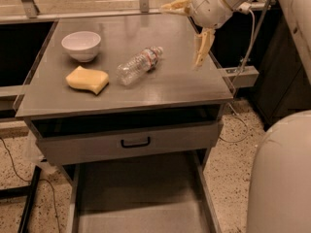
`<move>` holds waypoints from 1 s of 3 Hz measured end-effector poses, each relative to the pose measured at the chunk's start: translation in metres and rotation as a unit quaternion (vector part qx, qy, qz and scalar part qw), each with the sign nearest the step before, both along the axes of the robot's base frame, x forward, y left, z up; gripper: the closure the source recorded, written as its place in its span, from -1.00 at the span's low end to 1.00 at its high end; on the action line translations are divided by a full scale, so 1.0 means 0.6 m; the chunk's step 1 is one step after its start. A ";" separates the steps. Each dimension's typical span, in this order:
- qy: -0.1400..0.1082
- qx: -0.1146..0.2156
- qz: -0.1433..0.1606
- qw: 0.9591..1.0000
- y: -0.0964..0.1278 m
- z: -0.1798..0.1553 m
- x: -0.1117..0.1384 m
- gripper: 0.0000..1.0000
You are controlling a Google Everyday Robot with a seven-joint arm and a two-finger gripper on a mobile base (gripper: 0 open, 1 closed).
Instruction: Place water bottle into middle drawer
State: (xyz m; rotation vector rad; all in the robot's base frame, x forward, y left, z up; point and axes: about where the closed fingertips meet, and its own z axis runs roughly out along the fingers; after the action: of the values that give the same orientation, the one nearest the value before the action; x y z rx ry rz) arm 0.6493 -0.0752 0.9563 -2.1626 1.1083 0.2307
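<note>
The water bottle (140, 65), clear with a white cap and a reddish label band, lies on its side near the middle of the grey tabletop (184, 84). My gripper (181, 35) hangs open over the right part of the tabletop, to the right of the bottle and apart from it. One yellowish finger (175, 6) points left and the other (203, 45) points down. The gripper holds nothing. The middle drawer (141, 198) stands pulled out at the bottom, showing a flat grey floor and low side walls.
A yellow sponge (87, 79) and a white bowl (81, 45) sit on the left of the tabletop. A grey drawer front with a black handle (135, 142) is just below the top. My white arm body (282, 174) fills the lower right. A cable hangs at the right.
</note>
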 end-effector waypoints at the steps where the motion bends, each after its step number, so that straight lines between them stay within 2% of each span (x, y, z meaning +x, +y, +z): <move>1: -0.022 -0.019 0.025 0.999 0.062 0.009 0.014 -1.00; 2: -0.054 -0.072 -0.016 0.996 0.118 0.021 0.021 -1.00; 3: -0.069 -0.137 -0.075 0.985 0.130 -0.007 0.020 -1.00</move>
State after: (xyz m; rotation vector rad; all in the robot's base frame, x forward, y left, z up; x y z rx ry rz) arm 0.6612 0.0027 0.9523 -2.2771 1.2766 -0.1458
